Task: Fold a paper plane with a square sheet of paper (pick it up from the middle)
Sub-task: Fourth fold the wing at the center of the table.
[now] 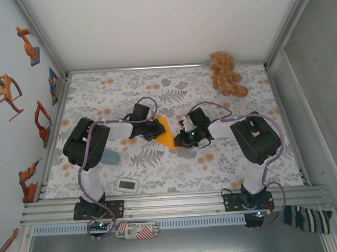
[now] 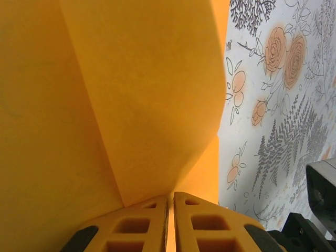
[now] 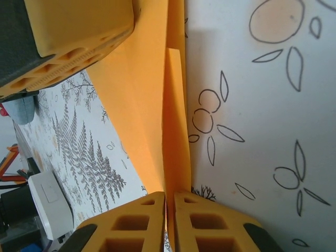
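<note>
Paper, bright orange, is held at the middle of the flowery cloth. It is pinched on the left by the left gripper and on the right by the right gripper. It looks thin, light and floppy, so it should be gripped softly near the fold.

A leaf-and-flower printed cloth lies within an aluminium frame, a plain white wall rising behind it.

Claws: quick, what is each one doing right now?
Left claw: closed, pinching the orange paper.
Right claw: closed, pinching the same sheet.
</note>
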`<action>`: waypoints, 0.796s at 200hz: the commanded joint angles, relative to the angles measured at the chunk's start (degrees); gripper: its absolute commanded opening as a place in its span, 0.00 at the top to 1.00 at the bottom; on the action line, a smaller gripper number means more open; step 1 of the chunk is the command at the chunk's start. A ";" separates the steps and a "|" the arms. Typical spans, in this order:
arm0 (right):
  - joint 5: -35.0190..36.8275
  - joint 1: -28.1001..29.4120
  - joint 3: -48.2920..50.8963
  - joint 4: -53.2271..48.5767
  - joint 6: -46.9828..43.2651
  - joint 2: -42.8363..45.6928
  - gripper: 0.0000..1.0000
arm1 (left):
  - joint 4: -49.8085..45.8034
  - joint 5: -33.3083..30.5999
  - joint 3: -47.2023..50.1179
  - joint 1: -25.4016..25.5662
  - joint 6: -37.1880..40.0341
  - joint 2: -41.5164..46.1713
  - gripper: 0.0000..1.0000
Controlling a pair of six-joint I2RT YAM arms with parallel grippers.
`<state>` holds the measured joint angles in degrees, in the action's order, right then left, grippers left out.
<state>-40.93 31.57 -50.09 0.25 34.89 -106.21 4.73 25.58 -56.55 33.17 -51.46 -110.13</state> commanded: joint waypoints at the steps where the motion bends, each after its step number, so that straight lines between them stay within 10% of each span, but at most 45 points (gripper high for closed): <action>1: 3.04 -0.67 2.24 -3.42 0.31 3.43 0.85 | -6.79 -3.71 0.92 -0.38 0.55 -3.65 0.86; 159: 2.07 -0.99 -6.34 -3.20 0.22 -0.13 0.78 | -6.75 -2.76 1.02 -0.39 0.58 -3.93 0.85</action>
<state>-38.00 30.13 -53.95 -2.33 36.05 -104.64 4.69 26.28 -56.69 32.95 -51.44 -110.26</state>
